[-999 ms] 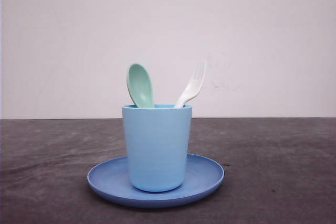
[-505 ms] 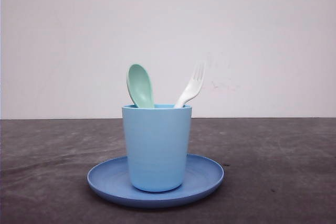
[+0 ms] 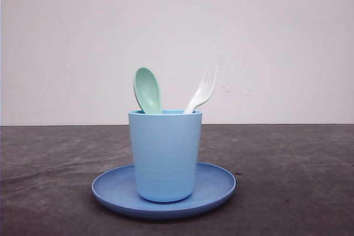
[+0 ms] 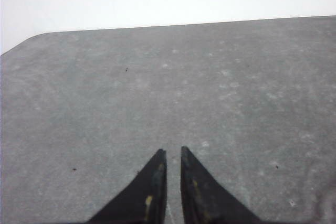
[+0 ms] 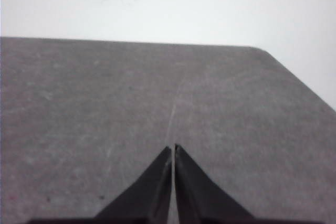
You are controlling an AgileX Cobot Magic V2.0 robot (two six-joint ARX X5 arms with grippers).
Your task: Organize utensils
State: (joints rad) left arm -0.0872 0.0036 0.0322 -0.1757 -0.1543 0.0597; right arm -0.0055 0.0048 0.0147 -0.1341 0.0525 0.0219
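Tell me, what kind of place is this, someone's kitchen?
Probably not a kitchen: more likely a test bench. A bare dark grey table meets a plain white wall, with one staged cup on a plate.

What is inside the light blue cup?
A mint-green spoon and a white fork stand in the cup, heads up above the rim. Their handles and the cup's bottom are hidden by its wall.

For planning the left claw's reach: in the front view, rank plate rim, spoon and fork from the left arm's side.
Judged by side only:
1. plate: left rim, leftmost.
2. spoon: left in cup.
3. fork: right in cup.
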